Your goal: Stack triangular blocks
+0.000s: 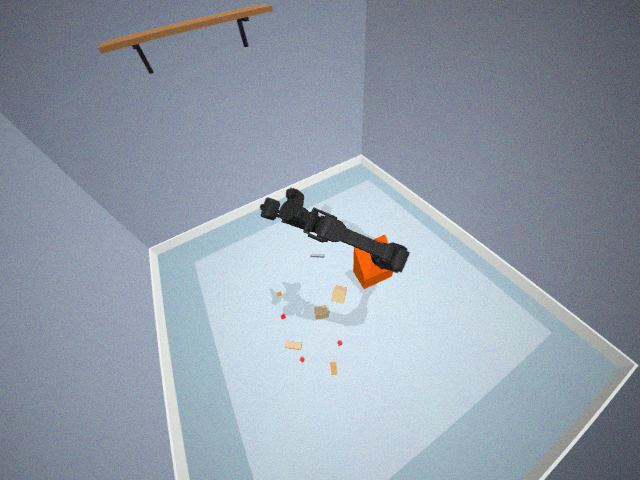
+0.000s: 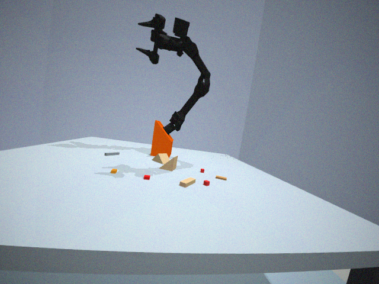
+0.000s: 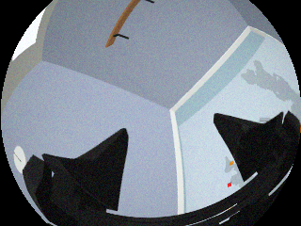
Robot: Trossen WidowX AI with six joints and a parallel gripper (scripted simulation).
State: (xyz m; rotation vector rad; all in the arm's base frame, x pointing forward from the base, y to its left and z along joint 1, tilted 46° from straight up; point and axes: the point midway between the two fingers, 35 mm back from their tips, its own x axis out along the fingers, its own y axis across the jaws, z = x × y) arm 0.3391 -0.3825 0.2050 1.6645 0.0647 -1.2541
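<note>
two triangular blocks (image 1: 339, 293) (image 2: 161, 158) sit apart on the counter (image 1: 439, 330) (image 2: 153, 213), just below centre in the top view, sloped faces unmated. the claw (image 1: 266, 206) (image 2: 137, 35) (image 3: 173, 124), released and holding nothing, hangs high at upper left of them; reaching them probably means swinging down and toward lower right there.

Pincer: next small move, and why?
Probably swing the open pincer down toward the two wedges: it hangs high, pointing sideways away from them, and they sit apart, unstacked.
</note>
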